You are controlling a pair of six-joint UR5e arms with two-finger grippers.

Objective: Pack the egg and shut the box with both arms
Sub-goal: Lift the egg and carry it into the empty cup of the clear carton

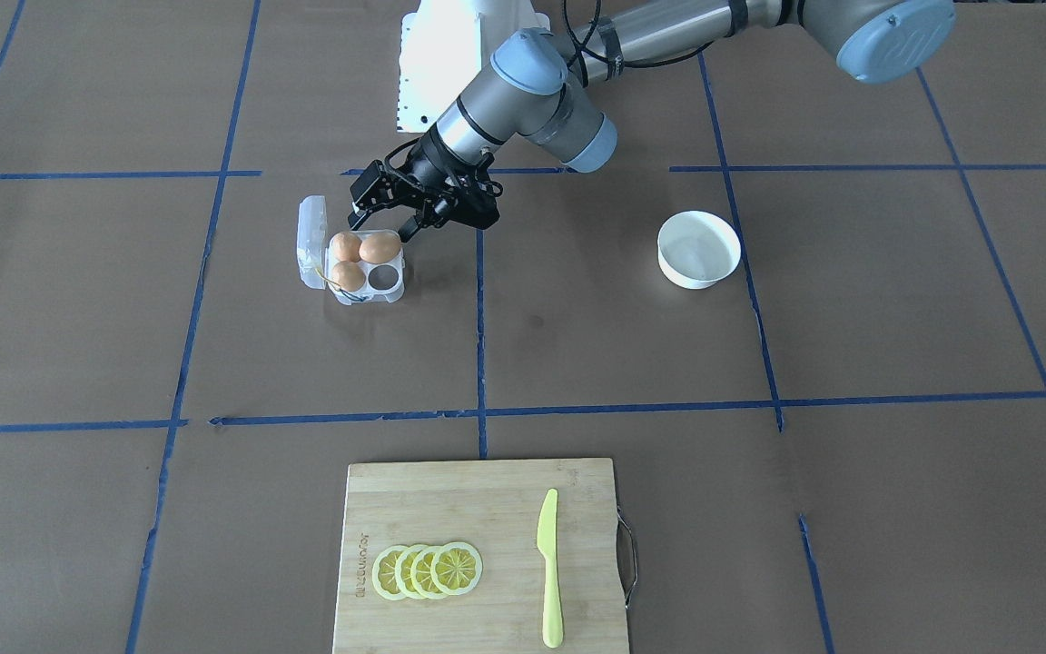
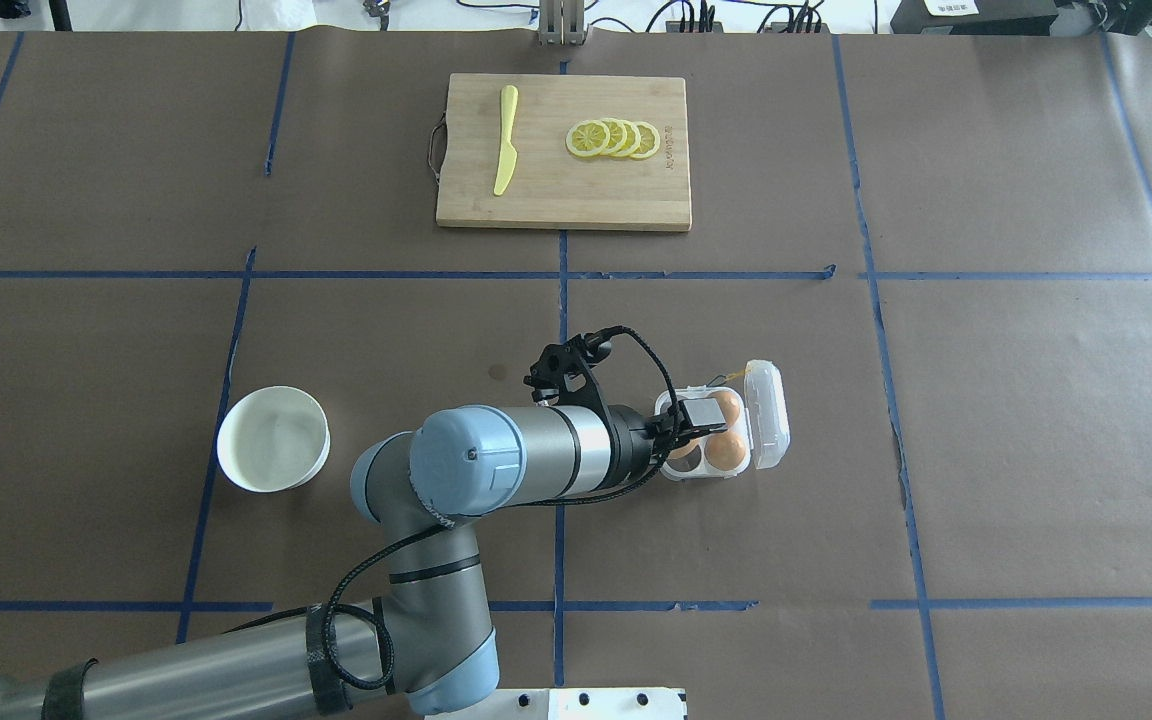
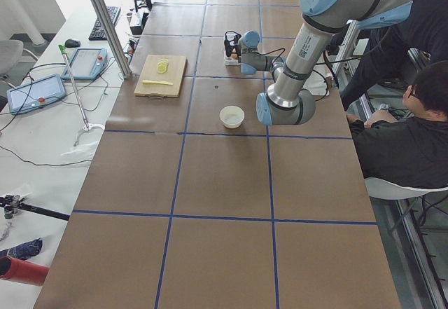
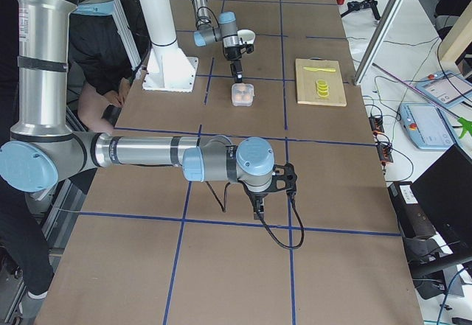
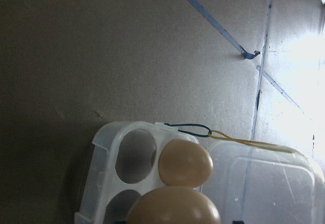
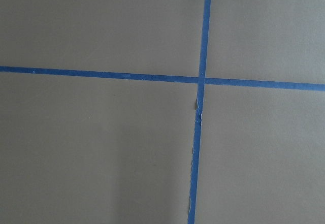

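Step in hand: seating the egg. The left arm's black two-finger gripper (image 1: pixel 386 223) hangs over the small clear plastic four-cell egg box (image 1: pixel 371 296). Its fingers straddle the smooth orange-brown egg (image 1: pixel 379 247) at the robot-side cell away from the open hinged clear lid (image 1: pixel 312 238); clamped or let go, cannot tell. The lid-side cells hold two other brown eggs (image 1: pixel 345 246); one cell is empty. Next, probably: free the egg, lift clear, fold the lid over. The right gripper (image 4: pixel 258 201) is well apart from the box, state not readable.
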